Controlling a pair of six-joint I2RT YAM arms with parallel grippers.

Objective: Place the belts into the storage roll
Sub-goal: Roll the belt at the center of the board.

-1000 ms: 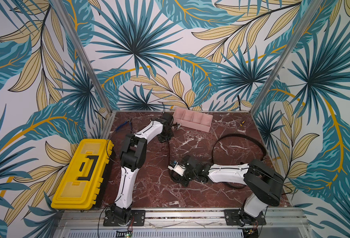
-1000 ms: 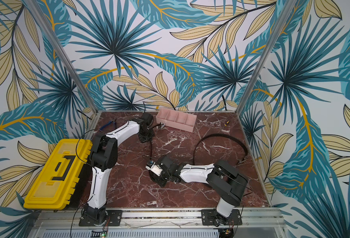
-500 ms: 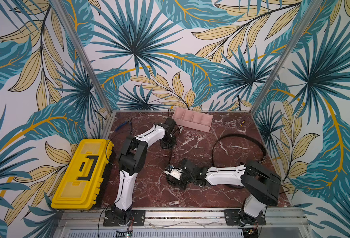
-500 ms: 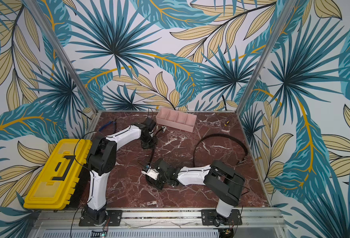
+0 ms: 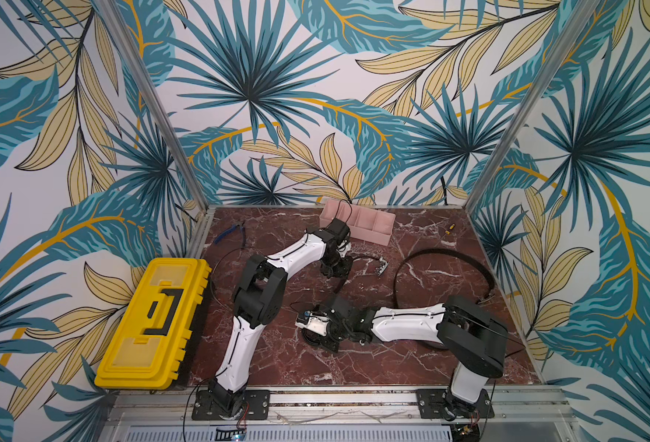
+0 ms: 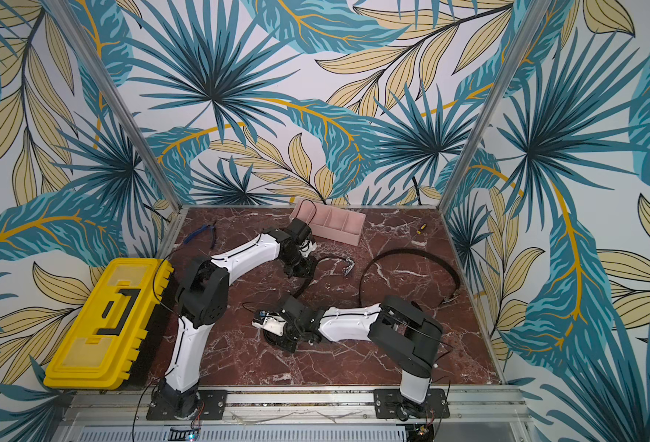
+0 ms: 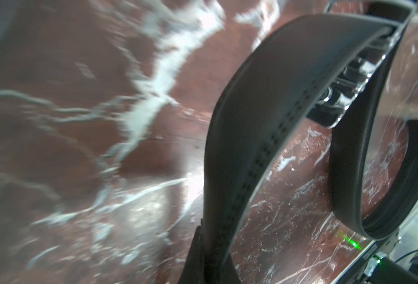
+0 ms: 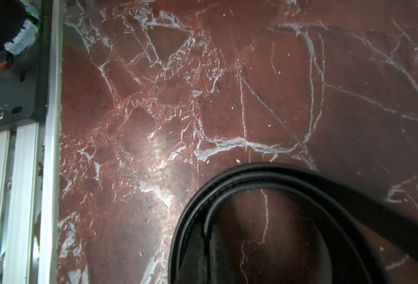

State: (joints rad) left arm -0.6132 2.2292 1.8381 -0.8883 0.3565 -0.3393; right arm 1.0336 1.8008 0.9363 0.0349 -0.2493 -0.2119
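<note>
Left gripper (image 5: 334,271) clenched on a belt (image 7: 252,123), its buckle (image 5: 380,266) held up off the surface (image 5: 354,367); right gripper (image 5: 317,338) clamped on that belt's coiled end; other belt (image 7: 348,159) loops nearby; both lie outside the pink tray (image 5: 373,234) at the back.

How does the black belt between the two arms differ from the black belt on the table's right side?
The black strap belt between the arms is held, left claw and right claw both shut on it; the black strap belt on the right lies free. The held belt coils at the right claw; the free belt forms one wide open arc. Both are outside the pale pink compartment tray.
</note>
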